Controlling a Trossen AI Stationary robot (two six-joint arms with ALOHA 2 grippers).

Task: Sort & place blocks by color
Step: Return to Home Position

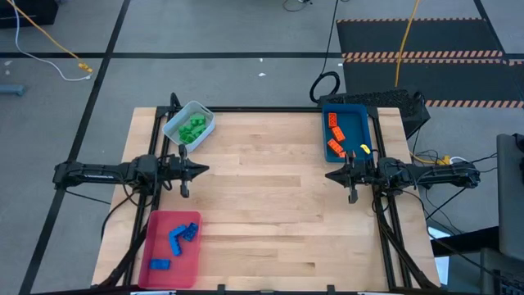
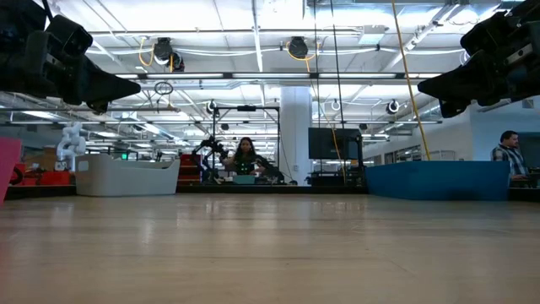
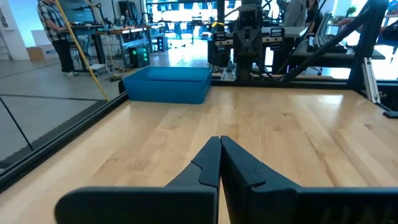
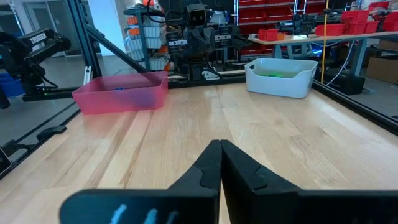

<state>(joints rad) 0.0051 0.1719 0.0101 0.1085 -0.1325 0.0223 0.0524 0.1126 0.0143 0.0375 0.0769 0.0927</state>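
Note:
Green blocks [image 1: 193, 128] lie in the pale tray [image 1: 175, 124] at the far left. Orange blocks [image 1: 336, 136] lie in the blue tray [image 1: 360, 123] at the far right, beside a small yellow piece [image 1: 364, 148]. Blue blocks [image 1: 179, 239] lie in the red tray [image 1: 155, 225] at the near left. My left gripper [image 1: 205, 170] hovers shut above the table's left side, pointing right, and touches nothing. My right gripper [image 1: 331, 174] hovers shut above the right side, pointing left, just near of the blue tray. Both sets of fingers meet in the wrist views [image 3: 220, 146] [image 4: 220, 149].
Bare wooden tabletop [image 1: 270, 205] stretches between the two grippers. The table's dark frame rails [image 1: 385, 238] run along its left and right edges. Beyond the table, the low view shows a person [image 2: 245, 160] at a workbench and another person [image 2: 509, 154] at the right.

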